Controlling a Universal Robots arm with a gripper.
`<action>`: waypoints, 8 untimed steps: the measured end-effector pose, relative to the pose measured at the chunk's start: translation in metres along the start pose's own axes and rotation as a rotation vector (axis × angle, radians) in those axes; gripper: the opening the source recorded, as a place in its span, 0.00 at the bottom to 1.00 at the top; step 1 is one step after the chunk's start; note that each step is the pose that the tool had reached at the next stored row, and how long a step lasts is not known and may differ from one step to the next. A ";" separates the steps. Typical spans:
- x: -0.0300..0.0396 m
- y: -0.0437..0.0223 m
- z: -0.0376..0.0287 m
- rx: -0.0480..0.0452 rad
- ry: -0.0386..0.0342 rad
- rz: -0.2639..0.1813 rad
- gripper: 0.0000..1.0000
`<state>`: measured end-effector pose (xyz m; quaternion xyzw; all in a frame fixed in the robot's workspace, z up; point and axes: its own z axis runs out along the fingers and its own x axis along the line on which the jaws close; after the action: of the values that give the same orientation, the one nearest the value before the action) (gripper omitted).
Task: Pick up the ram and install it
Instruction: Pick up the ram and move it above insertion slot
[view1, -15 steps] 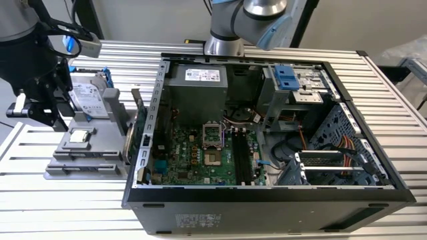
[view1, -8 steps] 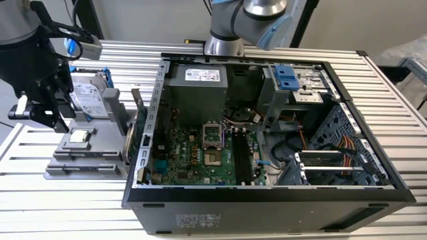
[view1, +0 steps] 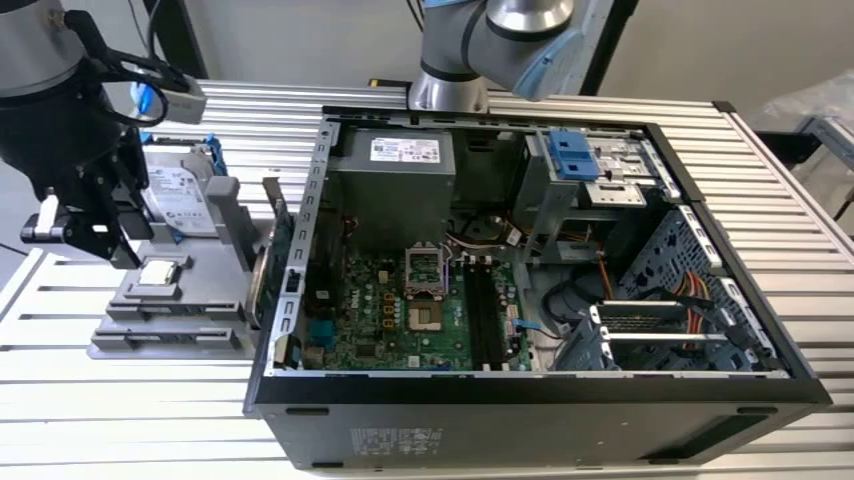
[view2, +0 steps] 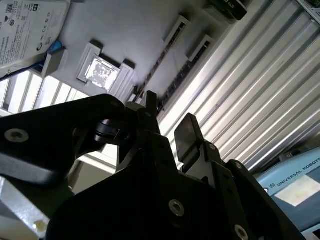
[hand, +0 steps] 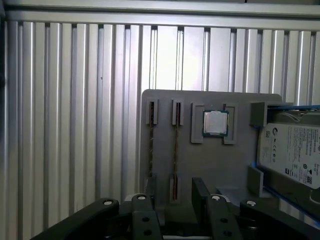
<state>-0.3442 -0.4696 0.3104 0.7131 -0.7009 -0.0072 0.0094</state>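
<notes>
Two thin dark rams (hand: 176, 150), on edge in grey holder (hand: 215, 165), tool (hand: 174, 187) spread, empty

The gripper (view2: 167, 114) sits up front, all black, jaws standing apart with the bright ribbed table (view2: 250, 85) showing through the gap. Past them is the grey holder (view2: 145, 25). A ram (view2: 159, 64) stands on edge in each of its two slots, and one jaw tip lines up with the end of one. Not touching. Just beside them lies the square processor chip (view2: 102, 71), then the hard drive (view2: 25, 27) in its blue frame (view2: 56, 48).
</notes>
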 end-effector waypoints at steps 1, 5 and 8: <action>0.0000 0.0000 0.0013 -0.0001 0.0000 0.001 1.00; -0.0001 0.0000 0.0044 0.0000 -0.0001 0.003 1.00; 0.0000 -0.0001 0.0058 -0.0001 0.0000 0.003 1.00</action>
<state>-0.3443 -0.4696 0.3046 0.7121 -0.7020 -0.0073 0.0095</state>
